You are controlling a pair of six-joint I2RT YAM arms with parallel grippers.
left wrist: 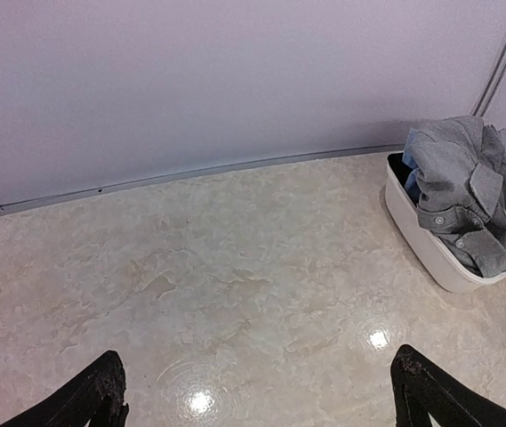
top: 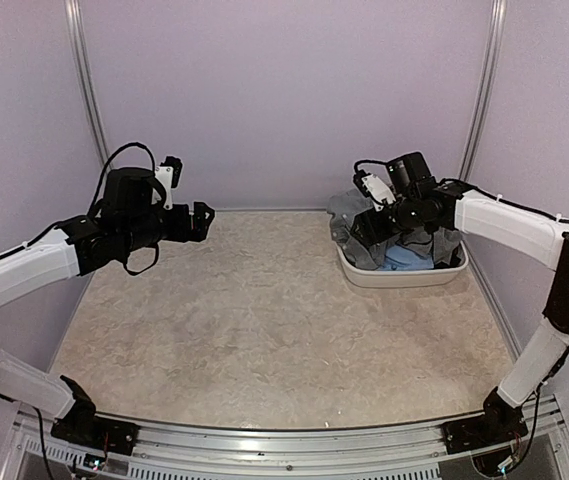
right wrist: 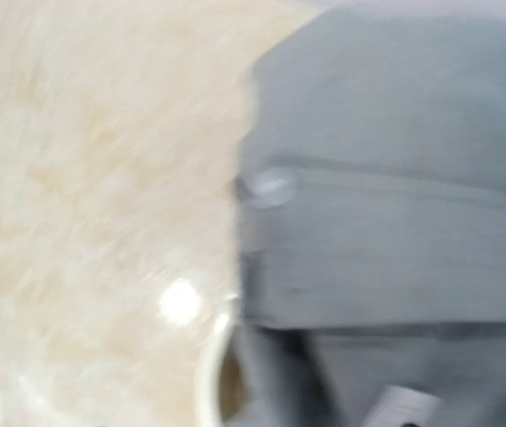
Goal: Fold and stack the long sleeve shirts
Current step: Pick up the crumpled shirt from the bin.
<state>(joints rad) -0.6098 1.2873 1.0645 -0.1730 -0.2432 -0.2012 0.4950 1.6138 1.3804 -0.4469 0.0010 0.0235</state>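
Observation:
The slate grey long sleeve shirt point(top: 344, 212) lies crumpled in a white basin point(top: 404, 279) at the back right and hangs over its left rim. A light blue shirt point(top: 405, 259) shows beneath it. My right gripper point(top: 366, 226) hangs low over the grey cloth at the basin's left side. Its fingers are lost against the fabric. The blurred right wrist view shows only grey shirt point(right wrist: 386, 196) with a button, basin rim point(right wrist: 210, 365) and table top. My left gripper point(top: 202, 216) hovers open over the table's back left, far from the basin. In its wrist view the grey shirt point(left wrist: 461, 178) fills the basin point(left wrist: 421, 227).
The tan marbled table top point(top: 264, 320) is bounded by pale purple walls at the back and both sides. A metal rail point(top: 284, 430) runs along the near edge between the arm bases. The basin stands near the right wall.

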